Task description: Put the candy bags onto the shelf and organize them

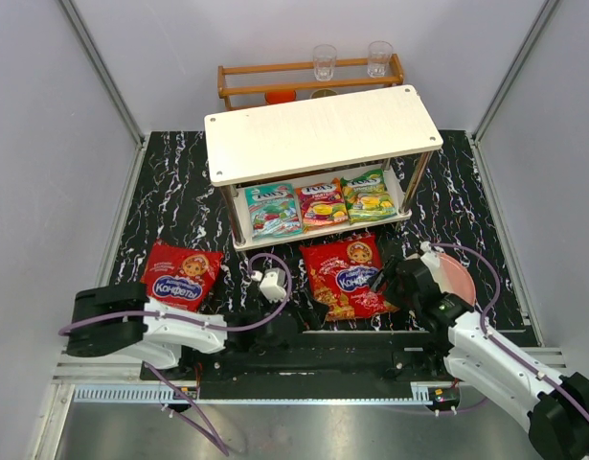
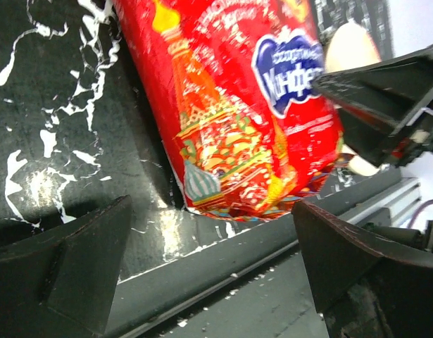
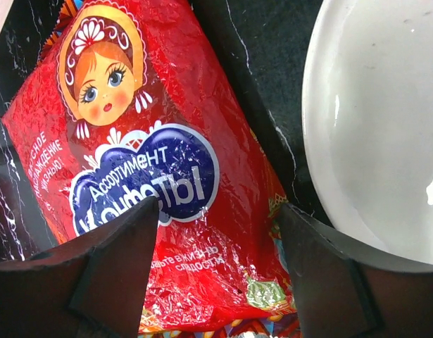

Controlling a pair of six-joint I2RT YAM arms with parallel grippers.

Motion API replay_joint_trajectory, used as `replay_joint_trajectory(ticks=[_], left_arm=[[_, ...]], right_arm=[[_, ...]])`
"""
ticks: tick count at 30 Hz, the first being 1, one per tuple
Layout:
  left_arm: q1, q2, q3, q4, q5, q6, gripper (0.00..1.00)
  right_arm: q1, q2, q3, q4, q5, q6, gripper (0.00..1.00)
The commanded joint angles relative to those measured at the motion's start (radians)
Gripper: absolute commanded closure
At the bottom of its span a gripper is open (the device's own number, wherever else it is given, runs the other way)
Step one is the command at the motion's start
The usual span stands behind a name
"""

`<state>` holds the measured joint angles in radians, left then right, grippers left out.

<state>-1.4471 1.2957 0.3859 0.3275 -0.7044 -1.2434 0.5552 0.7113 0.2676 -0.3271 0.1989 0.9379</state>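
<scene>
The white two-tier shelf [image 1: 323, 129] stands at the back. On its lower board lie three small candy bags: teal [image 1: 273, 210], red-orange [image 1: 322, 203] and green-yellow [image 1: 369, 195]. Two large red bags lie on the black mat, one at the left [image 1: 182, 273] and one in the middle [image 1: 344, 278]. My right gripper [image 1: 384, 277] is open, its jaws straddling the middle bag's lower right part [image 3: 167, 176]. My left gripper [image 1: 298, 318] is open and empty, low at the mat's near edge, just short of that bag's bottom corner [image 2: 237, 127].
A round plate [image 1: 457, 278] lies right of the middle bag, close beside my right gripper, and shows in the right wrist view [image 3: 378, 127]. A brown wooden rack [image 1: 308, 81] with two glasses stands behind the shelf. Grey walls enclose the mat.
</scene>
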Motion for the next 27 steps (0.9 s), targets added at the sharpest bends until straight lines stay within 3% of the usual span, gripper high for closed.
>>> replay_joint_trajectory(ticks=[1,8,12,14,15,16,19,20,21,27], left_arm=[[0.027,0.097,0.053,0.096,0.062,-0.054,0.01],[0.060,0.218,0.100,0.137,0.128,-0.090,0.03],[0.062,0.223,0.113,0.128,0.121,-0.080,0.22],[0.065,0.218,0.117,0.122,0.118,-0.058,0.35],[0.063,0.215,0.125,0.117,0.118,-0.050,0.43],[0.065,0.211,0.126,0.114,0.120,-0.044,0.59],[0.065,0.186,0.145,0.091,0.131,-0.011,0.80],[0.065,0.176,0.151,0.069,0.134,0.013,0.95],[0.065,0.147,0.174,0.047,0.135,0.027,1.00],[0.048,-0.019,0.333,-0.165,0.169,0.195,1.00]], right_arm=[[-0.001,0.010,-0.008,0.069,-0.064,-0.016,0.26],[-0.001,-0.061,-0.031,0.059,-0.088,0.009,0.54],[-0.003,-0.107,-0.031,0.027,-0.092,0.015,0.80],[-0.001,-0.133,-0.021,-0.001,-0.092,0.009,0.92],[-0.001,-0.141,-0.015,-0.013,-0.089,0.004,0.97],[-0.001,-0.165,-0.008,-0.039,-0.088,0.001,1.00],[-0.001,-0.211,0.039,-0.093,-0.110,-0.025,1.00],[-0.001,-0.251,0.073,-0.108,-0.119,-0.043,1.00],[-0.003,-0.271,0.093,-0.127,-0.131,-0.053,1.00],[-0.003,-0.400,0.313,-0.285,-0.179,-0.155,1.00]])
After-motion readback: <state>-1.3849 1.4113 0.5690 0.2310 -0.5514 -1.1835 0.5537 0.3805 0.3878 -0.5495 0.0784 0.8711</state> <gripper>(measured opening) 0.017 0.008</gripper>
